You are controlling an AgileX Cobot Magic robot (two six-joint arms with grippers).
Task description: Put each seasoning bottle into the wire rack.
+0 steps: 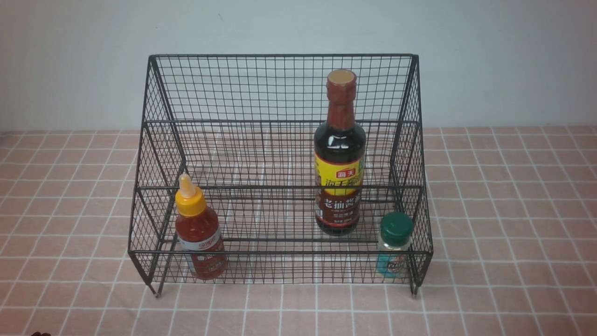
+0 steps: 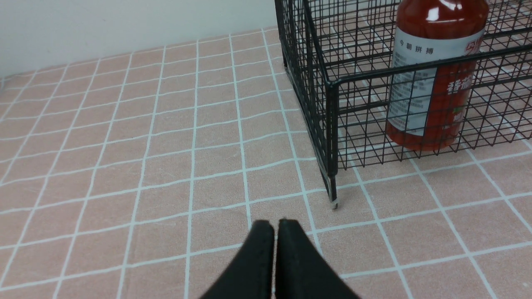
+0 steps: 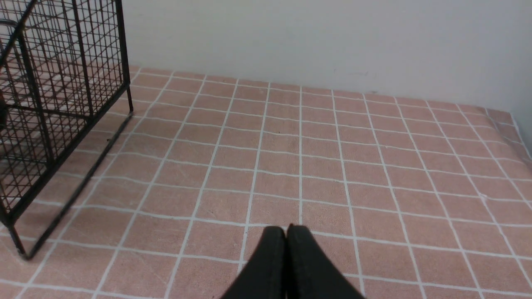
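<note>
The wire rack stood on the bench toward its far edge, its tall mesh back close to the pale wall and its low front rail facing me. All three seasoning bottles were inside it and upright. The red sauce bottle with its yellow nozzle cap stood in the front tier near the rack's left front corner, just behind the front rail. The dark soy bottle, with a yellow and red label, stood right of the middle, behind the second rail, its brown cap reaching up in front of the mesh back. The small clear jar with a green cap sat in the front tier at the rack's right front corner, close to the sloping side mesh. The three were well apart from one another. My left jaws hung over bare checked cloth near the rack's left front leg, pressed together and pinching nothing; from that wrist I could see the red sauce bottle through the mesh, resting on the rack floor. My right jaws were likewise pressed together and empty, over open cloth on the bench's right side, with the rack's right side off to one edge of that wrist's view. Only a dark tip of my left arm showed in the front view, at its bottom left edge.
</note>
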